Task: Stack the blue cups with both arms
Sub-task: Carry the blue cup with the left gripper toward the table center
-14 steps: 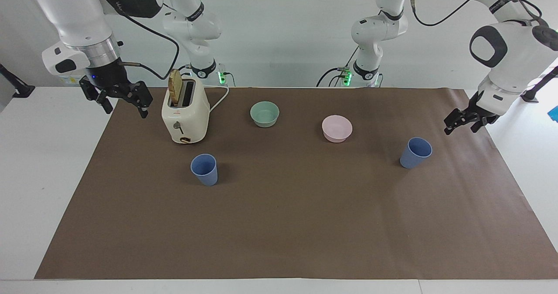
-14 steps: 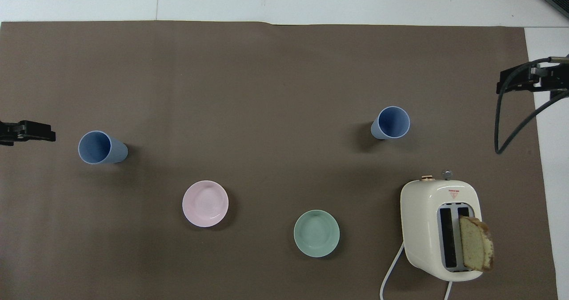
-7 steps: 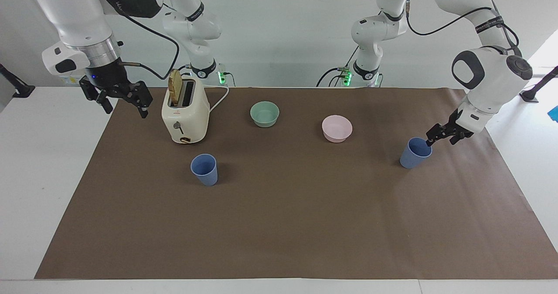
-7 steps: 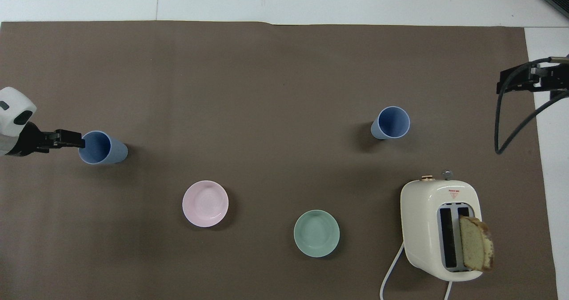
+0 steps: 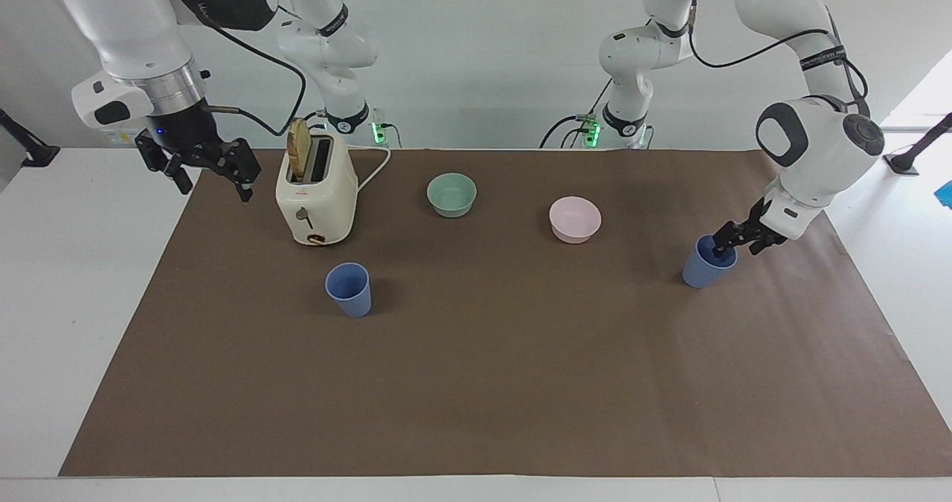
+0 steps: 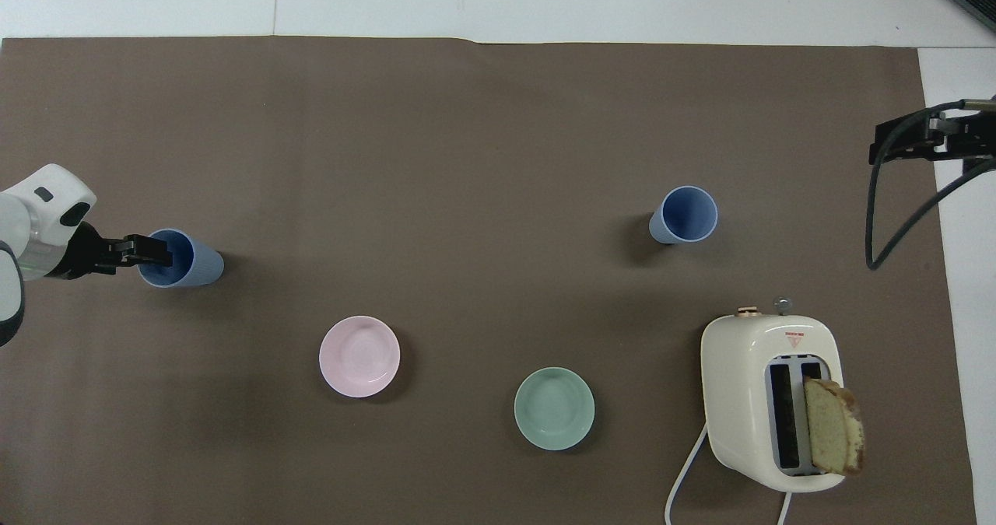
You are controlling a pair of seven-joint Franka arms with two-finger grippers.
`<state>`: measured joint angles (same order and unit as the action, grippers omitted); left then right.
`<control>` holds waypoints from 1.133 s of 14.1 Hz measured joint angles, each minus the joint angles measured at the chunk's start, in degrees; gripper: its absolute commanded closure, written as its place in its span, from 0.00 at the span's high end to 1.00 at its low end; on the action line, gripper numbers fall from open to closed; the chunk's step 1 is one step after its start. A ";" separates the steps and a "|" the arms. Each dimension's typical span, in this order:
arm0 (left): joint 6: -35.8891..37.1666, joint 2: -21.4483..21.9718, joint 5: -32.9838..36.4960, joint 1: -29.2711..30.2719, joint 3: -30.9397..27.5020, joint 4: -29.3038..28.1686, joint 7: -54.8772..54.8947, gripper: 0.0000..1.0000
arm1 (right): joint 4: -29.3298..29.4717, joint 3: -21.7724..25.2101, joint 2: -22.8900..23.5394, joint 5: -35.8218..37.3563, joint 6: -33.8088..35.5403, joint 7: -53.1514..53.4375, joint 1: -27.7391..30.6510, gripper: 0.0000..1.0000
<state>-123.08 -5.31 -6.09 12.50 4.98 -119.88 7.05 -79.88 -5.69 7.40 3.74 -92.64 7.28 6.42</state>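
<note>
You brought the left gripper down onto the blue cup's rim, fingers apparently straddling the wall, not visibly clamped; right gripper waited, fingers apart.

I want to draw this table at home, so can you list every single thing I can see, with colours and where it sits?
blue cups: 2, periwinkle blue; one near the toaster, farther from the robots than it; one at the left arm's end of the mat.
green bowl: 1, mint green, beside the toaster.
pink bowl: 1, pale pink, beside the green bowl.
toaster: 1, cream, toward the right arm's end.
bread slice: 1, tan, sticking out of a toaster slot.
mat: 1, brown, covering the table.
left gripper: black, at its cup's rim, one finger inside.
right gripper: black, open, waiting over the mat's edge.
</note>
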 measured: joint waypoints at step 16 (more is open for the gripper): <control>11.76 -1.43 -2.20 -8.19 0.75 17.62 -14.26 0.00 | 0.00 0.00 0.00 0.00 0.00 0.00 0.00 1.00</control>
<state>-111.32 -6.74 -8.30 4.31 5.73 -102.26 -7.21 -79.88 -5.69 7.40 3.74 -92.64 7.28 6.42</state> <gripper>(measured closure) 0.960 0.000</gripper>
